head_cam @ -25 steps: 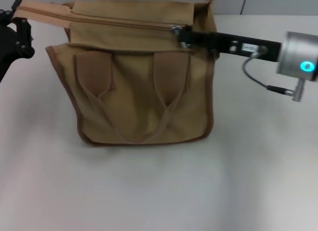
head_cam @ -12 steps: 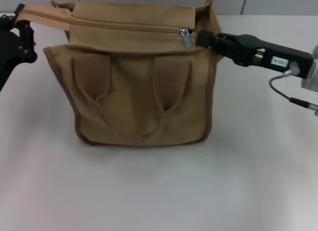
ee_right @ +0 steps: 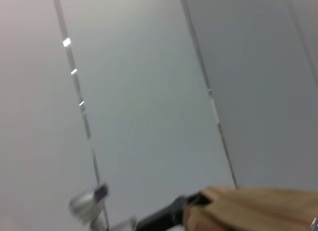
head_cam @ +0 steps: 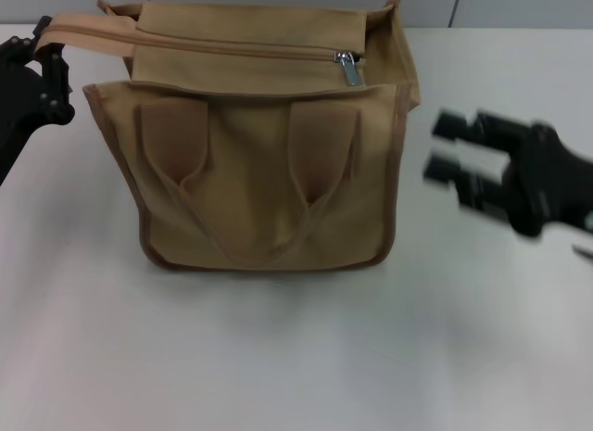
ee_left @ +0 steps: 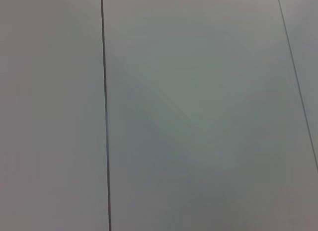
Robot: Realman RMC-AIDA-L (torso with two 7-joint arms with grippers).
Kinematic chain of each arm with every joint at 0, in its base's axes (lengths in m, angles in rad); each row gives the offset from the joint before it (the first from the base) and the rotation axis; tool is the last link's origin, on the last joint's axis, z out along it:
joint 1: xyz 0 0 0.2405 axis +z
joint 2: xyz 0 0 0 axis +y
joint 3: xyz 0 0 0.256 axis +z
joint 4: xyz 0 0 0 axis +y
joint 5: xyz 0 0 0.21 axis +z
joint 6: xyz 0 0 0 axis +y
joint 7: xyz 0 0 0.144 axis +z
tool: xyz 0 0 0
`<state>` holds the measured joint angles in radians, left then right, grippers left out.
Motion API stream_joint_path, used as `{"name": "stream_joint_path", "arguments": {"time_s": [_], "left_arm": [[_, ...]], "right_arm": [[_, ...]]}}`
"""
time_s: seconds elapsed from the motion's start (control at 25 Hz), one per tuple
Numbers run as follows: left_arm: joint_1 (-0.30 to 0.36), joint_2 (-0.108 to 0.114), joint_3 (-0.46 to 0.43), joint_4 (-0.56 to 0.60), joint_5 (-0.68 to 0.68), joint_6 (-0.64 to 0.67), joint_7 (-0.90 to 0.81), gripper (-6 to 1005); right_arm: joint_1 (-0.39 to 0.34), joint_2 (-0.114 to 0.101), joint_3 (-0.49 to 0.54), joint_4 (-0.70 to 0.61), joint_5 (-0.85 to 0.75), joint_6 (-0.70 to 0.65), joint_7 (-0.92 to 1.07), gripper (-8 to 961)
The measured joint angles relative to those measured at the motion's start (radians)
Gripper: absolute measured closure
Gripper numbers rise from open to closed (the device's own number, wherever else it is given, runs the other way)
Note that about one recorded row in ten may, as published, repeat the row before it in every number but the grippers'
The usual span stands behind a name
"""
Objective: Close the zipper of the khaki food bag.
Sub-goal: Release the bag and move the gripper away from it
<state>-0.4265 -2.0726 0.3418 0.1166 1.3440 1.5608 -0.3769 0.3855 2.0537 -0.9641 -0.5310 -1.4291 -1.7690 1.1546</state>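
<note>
Honestly zipper looks closed; right gripper open beside khaki food bag, left gripper pinching the zipper's tail; release next.

No text, label, brand, number or sign can be read in any view. The boxy tan canvas food bag with brown piping carries no print or logo on its front, and its small silver metal zipper pull shows no legible marking. The wall panels seen from both wrist views are blank.
</note>
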Motion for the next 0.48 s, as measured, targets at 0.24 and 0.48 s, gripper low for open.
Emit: {"name": "stream_joint_path", "arguments": {"time_s": [0.24, 0.48], "left_arm": [[0.005, 0.002, 0.006, 0.0, 0.001, -0.002, -0.005, 969], [0.017, 0.007, 0.093, 0.041, 0.004, -0.026, -0.132, 968]], "right_arm": [[-0.03, -0.012, 0.002, 0.033, -0.172, -0.036, -0.126, 305], [0.004, -0.011, -0.008, 0.076, -0.244, 0.034, -0.134, 181]]}}
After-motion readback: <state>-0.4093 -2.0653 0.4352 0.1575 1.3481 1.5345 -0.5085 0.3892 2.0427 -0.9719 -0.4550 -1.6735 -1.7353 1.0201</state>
